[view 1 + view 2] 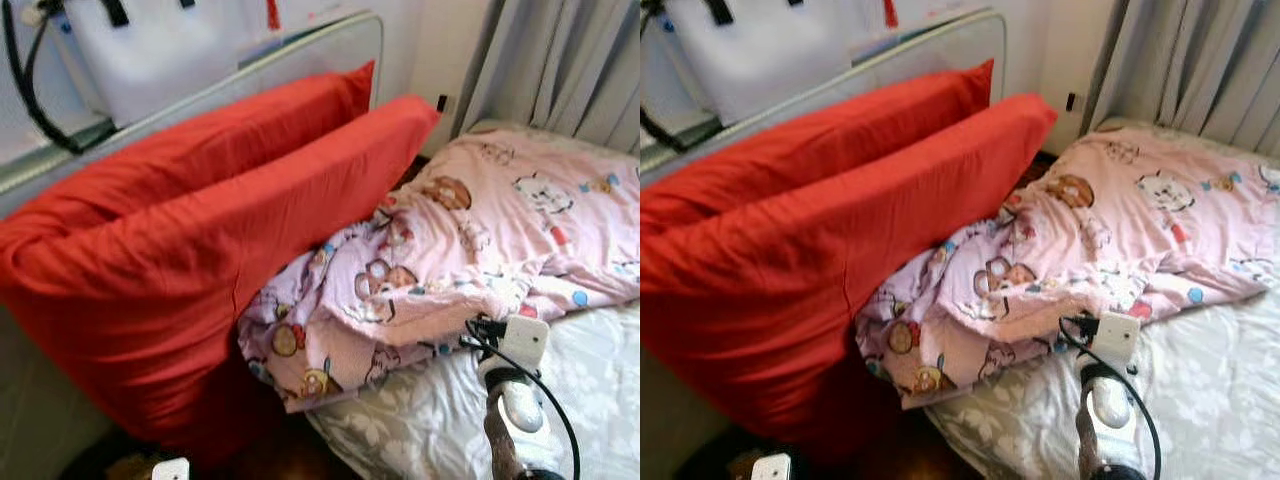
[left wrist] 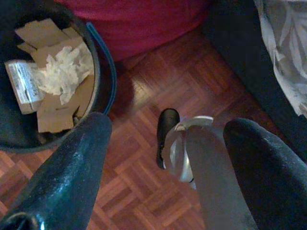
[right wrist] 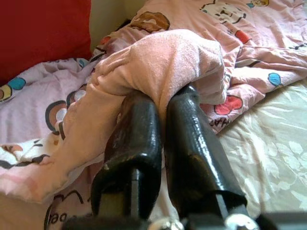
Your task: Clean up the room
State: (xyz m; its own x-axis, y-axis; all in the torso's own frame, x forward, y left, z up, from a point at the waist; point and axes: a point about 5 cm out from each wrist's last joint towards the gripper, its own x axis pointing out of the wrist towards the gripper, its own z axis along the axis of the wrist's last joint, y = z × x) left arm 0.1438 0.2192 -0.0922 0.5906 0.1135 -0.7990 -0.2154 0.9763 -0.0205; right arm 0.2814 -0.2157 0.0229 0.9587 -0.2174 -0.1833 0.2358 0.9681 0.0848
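Currently the right gripper (image 3: 160,103) has its fingers clenched on a fold of the pink cartoon-print blanket (image 1: 470,250), crumpled on the bed (image 1: 590,390) beside a folded red mattress (image 1: 200,250). Likely step: straightening the blanket; next, pulling it flat. The left gripper (image 2: 165,143) hangs released above a wastebasket (image 2: 103,62).

Head stereo pair downward over bed (image 1: 560,400)
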